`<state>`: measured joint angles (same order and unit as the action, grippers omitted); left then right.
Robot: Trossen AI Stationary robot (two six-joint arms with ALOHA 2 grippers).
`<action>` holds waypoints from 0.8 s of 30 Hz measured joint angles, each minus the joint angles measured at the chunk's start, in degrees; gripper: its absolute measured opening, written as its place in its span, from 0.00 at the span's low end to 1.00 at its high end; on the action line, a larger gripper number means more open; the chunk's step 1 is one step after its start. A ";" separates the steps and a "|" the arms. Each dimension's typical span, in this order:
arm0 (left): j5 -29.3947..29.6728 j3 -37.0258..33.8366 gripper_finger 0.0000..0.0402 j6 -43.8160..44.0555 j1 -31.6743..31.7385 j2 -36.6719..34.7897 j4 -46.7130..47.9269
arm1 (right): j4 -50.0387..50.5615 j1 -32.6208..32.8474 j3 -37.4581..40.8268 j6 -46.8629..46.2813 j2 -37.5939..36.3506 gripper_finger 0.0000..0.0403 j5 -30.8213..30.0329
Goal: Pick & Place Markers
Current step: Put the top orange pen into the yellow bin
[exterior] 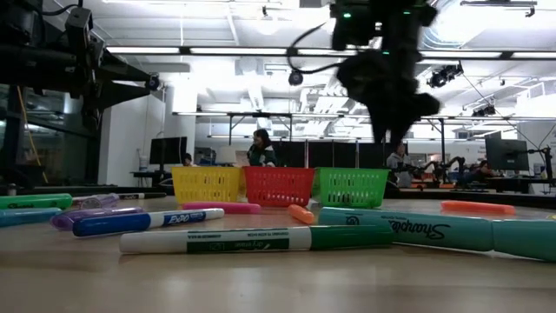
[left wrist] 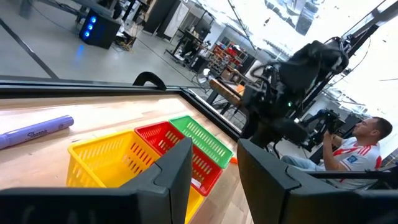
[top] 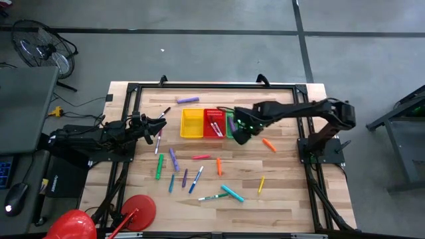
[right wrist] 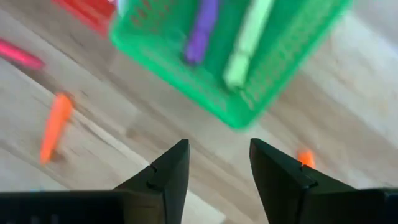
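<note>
Hovering above green basket (right wrist: 273, 56) edge, right gripper (right wrist: 219, 167) jaws parted, empty.

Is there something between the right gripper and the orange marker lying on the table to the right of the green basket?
Nothing visible does. The right gripper is open and empty above bare wood beside the green basket; the orange marker lies apart on open table.

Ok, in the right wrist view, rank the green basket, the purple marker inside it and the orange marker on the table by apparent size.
1. Green basket, clearly largest.
2. Purple marker and orange marker: they look alike, and the purple one is cut off by the frame, so no ranking.
</note>
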<state>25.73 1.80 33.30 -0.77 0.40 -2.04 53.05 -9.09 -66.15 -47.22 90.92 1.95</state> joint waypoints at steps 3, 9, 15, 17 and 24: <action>0.01 -0.01 0.32 0.00 0.00 -0.01 0.00 | -0.61 1.08 5.18 -2.26 -3.46 0.42 0.07; 0.03 -0.02 0.32 0.00 0.01 0.00 0.00 | -0.44 2.64 12.60 -3.74 -6.59 0.43 0.28; 0.01 0.00 0.32 0.00 -0.01 -0.01 0.00 | -0.51 2.78 16.81 -3.79 -6.62 0.43 1.57; 0.03 0.00 0.32 0.00 -0.01 -0.01 0.00 | -0.36 2.78 17.61 -3.79 -6.62 0.43 1.43; 0.01 -0.02 0.32 0.00 -0.01 -0.01 0.00 | 0.50 2.72 20.77 -3.76 -6.60 0.43 0.53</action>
<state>25.74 1.78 33.30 -0.78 0.39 -2.04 53.55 -6.37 -45.38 -50.98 84.31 2.48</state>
